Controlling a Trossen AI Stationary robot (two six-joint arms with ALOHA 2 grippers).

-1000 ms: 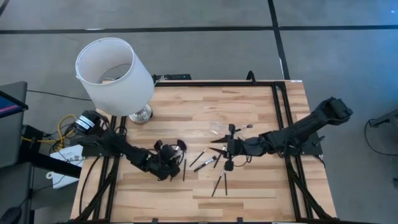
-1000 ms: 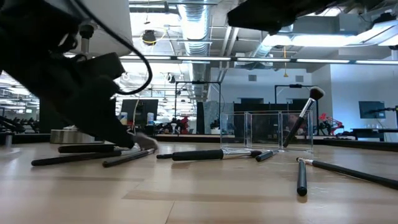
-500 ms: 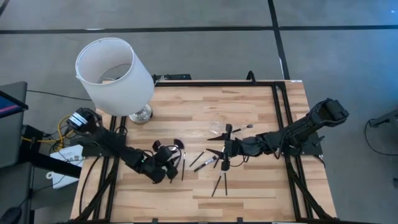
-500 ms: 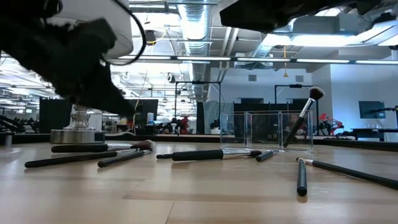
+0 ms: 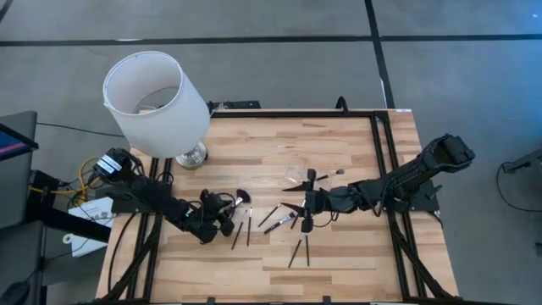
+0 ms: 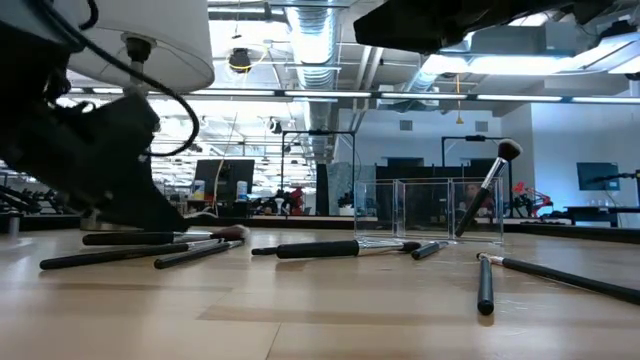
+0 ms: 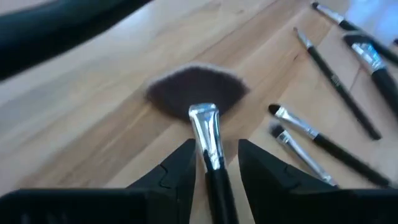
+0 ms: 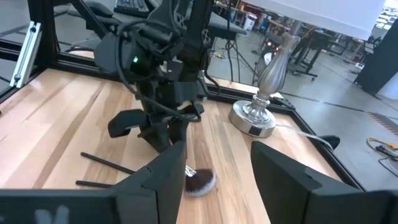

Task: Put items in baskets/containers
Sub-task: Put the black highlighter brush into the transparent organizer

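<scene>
Brushes lay scattered over the wooden table, and the sorting looked barely begun. Nearest in the low view, one thin brush pointed toward the camera beside a long one running off to the side, and a fat-handled brush lay across the middle. To the side, three more sat close together near the left gripper, whose fingers stood open on either side of the fan brush, straddling its handle just behind the silver ferrule without visibly pressing on it; the fan head rested flat on the wood, so this brush was judged lined up for a grasp, not yet lifted. Two small brushes lay just beside it. The right gripper hung over the middle of the table near several loose brushes, its fingers spread apart and empty. Farther back stood the clear tray, with one fluffy-headed brush leaning upright in it, the only item seen inside. Roughly seven brushes seemed left on the table. Beyond, the lamp with its white shade stood at the table's far corner.
</scene>
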